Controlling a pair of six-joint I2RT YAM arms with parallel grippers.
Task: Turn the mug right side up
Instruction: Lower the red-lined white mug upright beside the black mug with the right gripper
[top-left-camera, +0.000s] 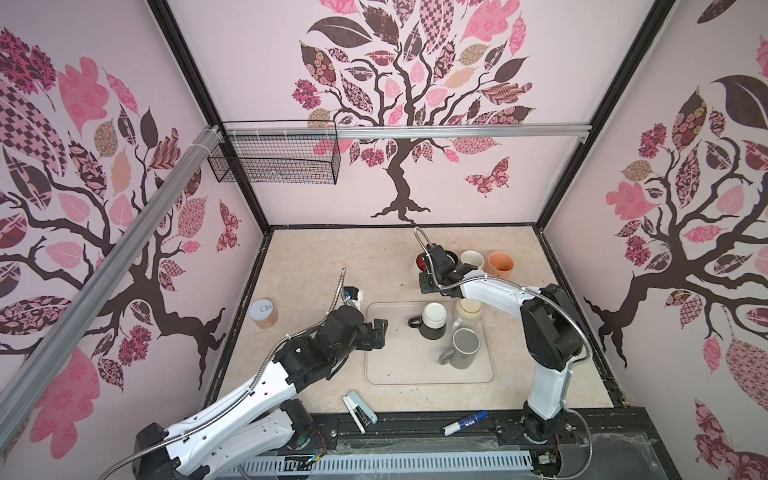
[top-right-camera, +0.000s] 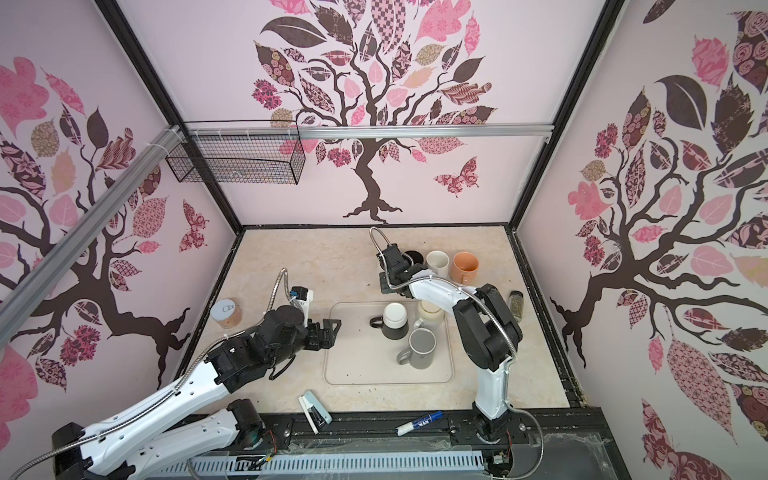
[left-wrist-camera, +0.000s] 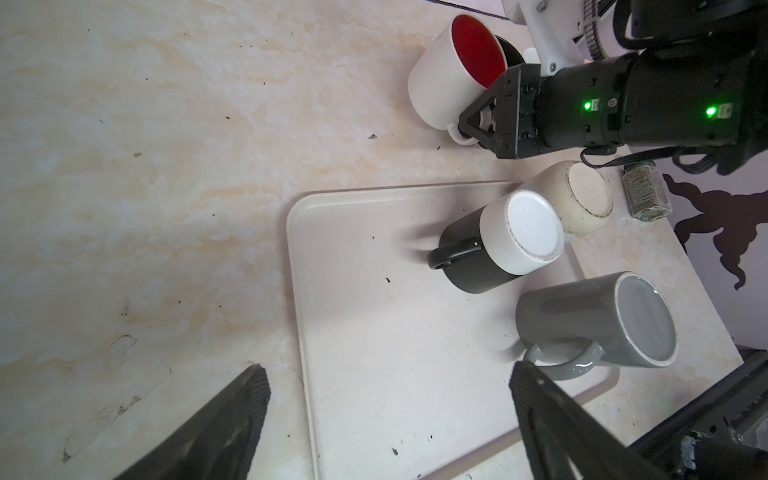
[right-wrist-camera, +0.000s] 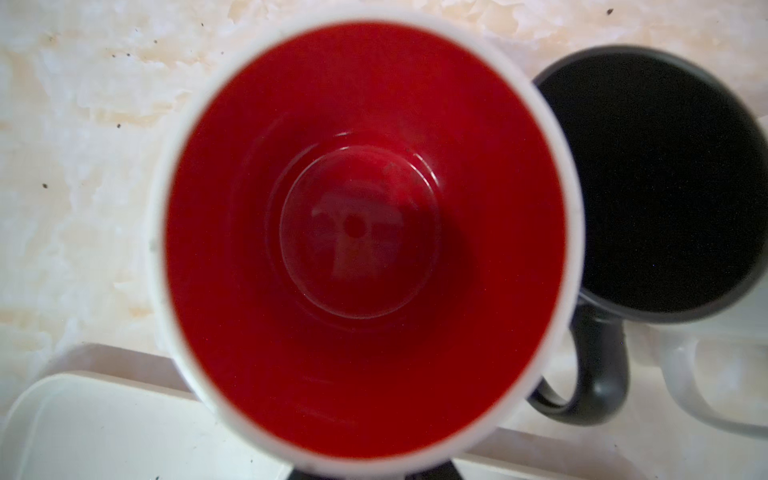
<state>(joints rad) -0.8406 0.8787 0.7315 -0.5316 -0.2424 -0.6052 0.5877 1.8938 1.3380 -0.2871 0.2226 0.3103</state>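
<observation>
Gripping the mug (left-wrist-camera: 440, 83) by its white handle, the right gripper (left-wrist-camera: 467, 124) is pinched narrow on it. Mouth up, red inside showing. In both top views the mug is at the tray's (left-wrist-camera: 374, 324) 12 o'clock, just past the far rim; can't tell if it touches the table. Black mug (right-wrist-camera: 660, 187) is upright, just beside at its 3 o'clock. Left gripper (left-wrist-camera: 386, 419) is spread wide, holding nothing, over the tray's 9 o'clock rim. Two-tone mug (left-wrist-camera: 498, 249), cream mug (left-wrist-camera: 582, 203) and grey mug (left-wrist-camera: 582, 320) are upside down on the tray.
</observation>
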